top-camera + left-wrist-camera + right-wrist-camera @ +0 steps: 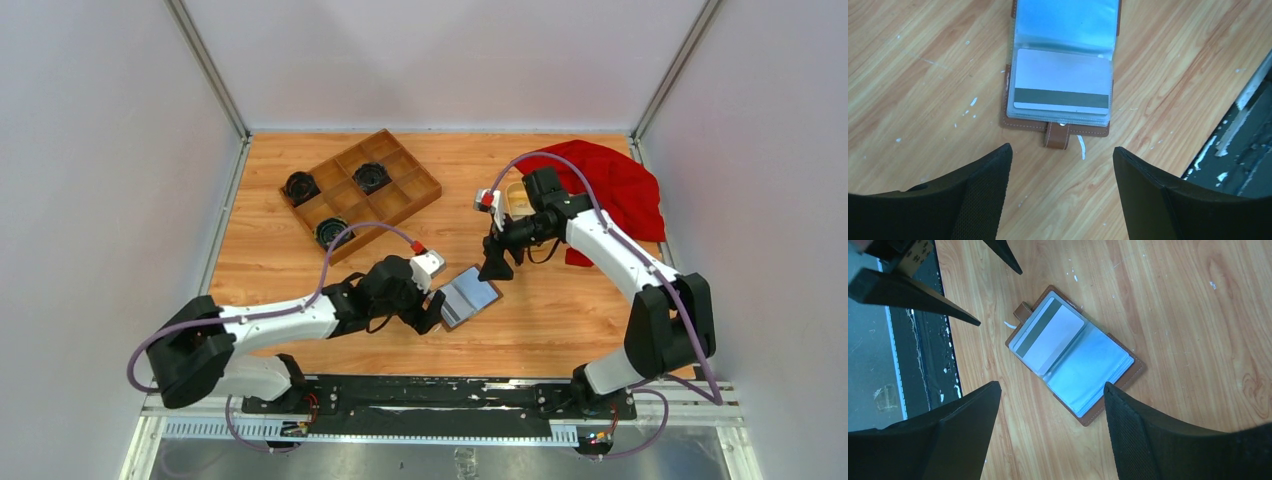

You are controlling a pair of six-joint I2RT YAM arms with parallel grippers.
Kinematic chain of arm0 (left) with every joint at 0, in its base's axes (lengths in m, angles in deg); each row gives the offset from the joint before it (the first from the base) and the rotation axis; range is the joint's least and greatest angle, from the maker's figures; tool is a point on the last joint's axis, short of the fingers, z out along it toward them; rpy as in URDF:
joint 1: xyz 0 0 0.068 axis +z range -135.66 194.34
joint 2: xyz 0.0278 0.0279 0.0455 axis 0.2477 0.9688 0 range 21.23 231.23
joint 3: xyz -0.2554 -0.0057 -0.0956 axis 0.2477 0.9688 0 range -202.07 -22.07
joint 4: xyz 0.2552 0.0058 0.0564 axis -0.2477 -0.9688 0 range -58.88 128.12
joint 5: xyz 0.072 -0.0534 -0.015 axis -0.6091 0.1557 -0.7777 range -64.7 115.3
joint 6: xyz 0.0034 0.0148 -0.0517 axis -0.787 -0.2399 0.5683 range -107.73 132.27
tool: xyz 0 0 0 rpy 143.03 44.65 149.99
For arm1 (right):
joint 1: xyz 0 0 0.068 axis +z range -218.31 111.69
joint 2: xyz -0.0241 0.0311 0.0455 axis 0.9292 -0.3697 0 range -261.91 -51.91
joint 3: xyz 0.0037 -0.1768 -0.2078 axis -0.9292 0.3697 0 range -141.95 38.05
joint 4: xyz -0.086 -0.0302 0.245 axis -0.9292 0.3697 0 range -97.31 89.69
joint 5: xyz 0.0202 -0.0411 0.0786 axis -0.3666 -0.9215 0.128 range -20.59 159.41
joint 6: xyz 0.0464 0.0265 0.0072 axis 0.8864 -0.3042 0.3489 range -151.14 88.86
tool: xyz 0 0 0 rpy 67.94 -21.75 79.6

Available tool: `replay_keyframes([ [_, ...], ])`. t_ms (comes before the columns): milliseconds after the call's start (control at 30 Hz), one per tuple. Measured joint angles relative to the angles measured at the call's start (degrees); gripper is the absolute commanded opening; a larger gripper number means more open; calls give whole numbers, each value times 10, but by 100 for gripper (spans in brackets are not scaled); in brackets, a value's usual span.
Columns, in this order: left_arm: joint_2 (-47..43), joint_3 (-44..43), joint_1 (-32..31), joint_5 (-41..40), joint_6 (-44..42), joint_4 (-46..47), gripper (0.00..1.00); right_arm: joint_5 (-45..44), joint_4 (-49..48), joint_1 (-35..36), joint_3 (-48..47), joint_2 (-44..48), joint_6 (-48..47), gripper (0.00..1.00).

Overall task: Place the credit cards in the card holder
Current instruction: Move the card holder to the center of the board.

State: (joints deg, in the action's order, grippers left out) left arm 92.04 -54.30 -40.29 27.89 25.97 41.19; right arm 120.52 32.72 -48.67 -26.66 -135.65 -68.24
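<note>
The brown card holder (468, 296) lies open on the wooden table, its grey-blue pockets facing up. It also shows in the left wrist view (1028, 123) and the right wrist view (1128, 376). One whitish card with a dark stripe (1062, 85) sits in a clear pocket on the snap-tab half, and it shows in the right wrist view too (1048, 337). No other card is in view. My left gripper (432, 312) (1061, 149) is open and empty, just short of the snap tab. My right gripper (495, 266) (1052, 385) is open and empty, above the holder's far side.
A wooden compartment tray (412, 196) with black round parts stands at the back left. A red cloth (610, 185) lies at the back right, with a yellow dish (518, 200) beside it. A black rail (913, 365) runs along the near table edge.
</note>
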Motion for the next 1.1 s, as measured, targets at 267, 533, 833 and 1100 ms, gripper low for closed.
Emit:
replay_keyframes([
  [267,100,-43,-15,-2,-57,-1,63,0,0,-2,0,-13,0,79],
  [533,180,-76,-28,-11,-69,-2,49,0,0,-4,0,-24,0,78],
  [833,189,-83,-30,-39,-69,0,23,3,1,-9,0,-26,0,78],
  [1100,173,-69,-30,-50,-53,2,10,15,1,-10,0,-45,3,76],
])
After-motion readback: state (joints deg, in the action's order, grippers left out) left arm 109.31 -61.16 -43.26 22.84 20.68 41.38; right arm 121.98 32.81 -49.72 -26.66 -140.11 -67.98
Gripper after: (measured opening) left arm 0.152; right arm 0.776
